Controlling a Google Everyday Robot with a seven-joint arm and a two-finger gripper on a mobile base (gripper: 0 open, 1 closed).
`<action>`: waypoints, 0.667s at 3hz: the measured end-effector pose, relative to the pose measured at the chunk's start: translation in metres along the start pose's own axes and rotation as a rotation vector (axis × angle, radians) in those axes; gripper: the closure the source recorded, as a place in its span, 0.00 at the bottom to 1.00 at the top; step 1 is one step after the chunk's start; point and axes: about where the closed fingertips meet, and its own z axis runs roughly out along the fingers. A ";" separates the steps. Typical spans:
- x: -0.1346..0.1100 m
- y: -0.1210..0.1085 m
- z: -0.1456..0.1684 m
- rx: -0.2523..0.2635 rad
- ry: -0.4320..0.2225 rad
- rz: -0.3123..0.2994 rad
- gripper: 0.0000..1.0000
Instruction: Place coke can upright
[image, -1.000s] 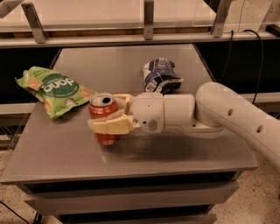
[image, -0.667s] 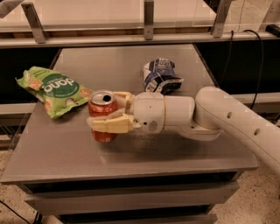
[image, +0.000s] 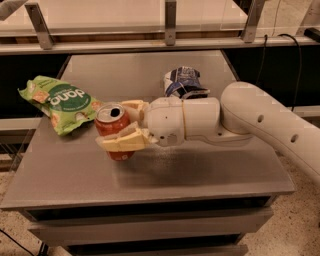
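Barely anything's changed from a second ago: can and gripper have just crept a touch to the left, nothing else on the table (image: 210, 175) has budged.

Going left to right: a green snack bag (image: 57, 102) lies flat near the left edge. Just right of it is the coke can (image: 108, 127), near the front left of the table, held in the gripper (image: 115, 125). The jaws are pinching it around the middle of the body, one on the near side and one on the far side. Behind the wrist there's a crumpled dark blue and white snack bag (image: 184, 82), and the white arm (image: 260, 112) comes in from the right.

The can's long axis is tilted, silver top with the open mouth facing up, leaning left at the top. Its base looks at or just off the tabletop; I can't tell if it's actually touching.

Handling-wise I'd guess it's light, thin-walled and slick, so it'll dent if squeezed hard and tip easily if nudged on release. The mid-body sidewall is the right spot to hold it, which is where it's held now. Can't tell if there's liquid inside.
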 end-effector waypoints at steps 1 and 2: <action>0.006 0.001 0.001 -0.018 0.051 -0.025 1.00; 0.015 0.002 0.000 -0.035 0.056 -0.028 0.82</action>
